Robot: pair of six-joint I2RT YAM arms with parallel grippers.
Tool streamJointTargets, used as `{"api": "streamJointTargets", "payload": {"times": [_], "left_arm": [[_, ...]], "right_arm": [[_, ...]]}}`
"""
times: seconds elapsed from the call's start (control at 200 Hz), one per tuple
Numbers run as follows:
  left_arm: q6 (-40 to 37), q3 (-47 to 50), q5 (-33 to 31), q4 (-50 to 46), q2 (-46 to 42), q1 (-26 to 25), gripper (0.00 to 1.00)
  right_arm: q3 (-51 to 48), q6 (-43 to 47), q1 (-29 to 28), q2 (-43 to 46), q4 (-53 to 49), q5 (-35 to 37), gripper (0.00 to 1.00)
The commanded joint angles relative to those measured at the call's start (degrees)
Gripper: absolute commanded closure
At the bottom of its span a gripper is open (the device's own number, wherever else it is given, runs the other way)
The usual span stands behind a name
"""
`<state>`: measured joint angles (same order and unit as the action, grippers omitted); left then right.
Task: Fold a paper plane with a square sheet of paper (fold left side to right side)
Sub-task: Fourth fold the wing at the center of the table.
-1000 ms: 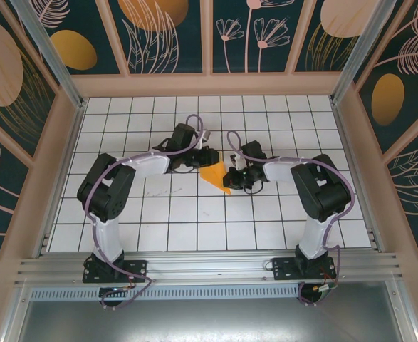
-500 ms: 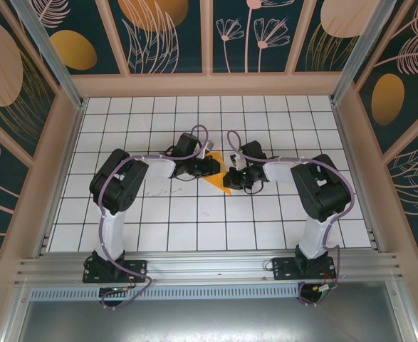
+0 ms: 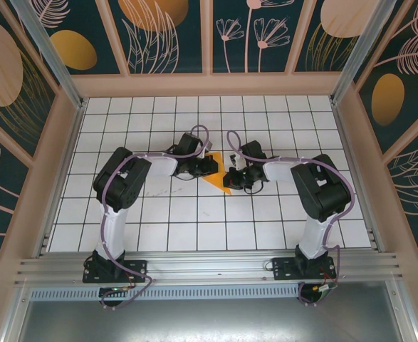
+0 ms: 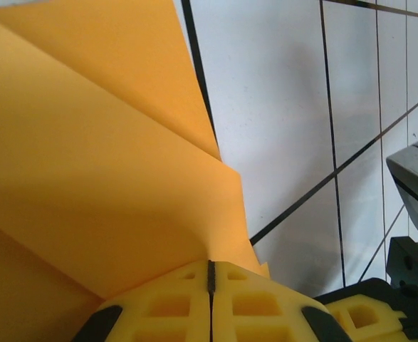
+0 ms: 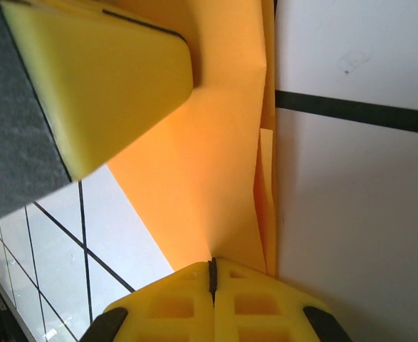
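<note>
Left gripper (image 4: 210, 269) pinching folded orange paper (image 3: 221, 180) | right gripper (image 5: 211, 265) pinching it too | I see little of its outline.

the orange-yellow paper (image 3: 221, 179) — folded into creased, overlapping layers — lies central on the tiled table (image 3: 123, 214), tip nearward.

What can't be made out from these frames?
Top view: paper partly under left gripper and right gripper; fold layers too small to count.
Left wrist: paper runs off top and left edges; pinched edge hidden between shut fingers.
Right wrist: left gripper's finger covers paper's upper part; outline cut off.
</note>
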<state>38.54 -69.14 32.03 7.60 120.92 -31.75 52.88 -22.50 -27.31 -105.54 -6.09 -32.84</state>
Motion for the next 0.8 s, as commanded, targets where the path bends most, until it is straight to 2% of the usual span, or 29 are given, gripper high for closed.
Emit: {"api": "streamJointTargets", "payload": {"times": [0.0,0.25,0.61,0.796], "left_arm": [[-1.37,-1.53,-3.13,-1.79,2.09,2.24,0.92],[-2.57,-6.21,-2.31,-2.87,5.49,6.09,0.93],[-6.6,-17.65,-6.64,-9.77,11.88,10.31,0.92],[-6.94,-18.33,-6.83,-9.45,12.43,12.01,0.91]], "right_arm": [[-2.7,2.02,0.41,-3.27,-12.72,6.96,1.0],[-3.9,2.11,0.37,-2.42,-13.16,6.58,1.0],[-4.85,1.58,0.34,-1.08,-12.99,6.39,1.0],[-5.28,0.71,0.42,-0.24,-10.95,4.65,1.0]]}}
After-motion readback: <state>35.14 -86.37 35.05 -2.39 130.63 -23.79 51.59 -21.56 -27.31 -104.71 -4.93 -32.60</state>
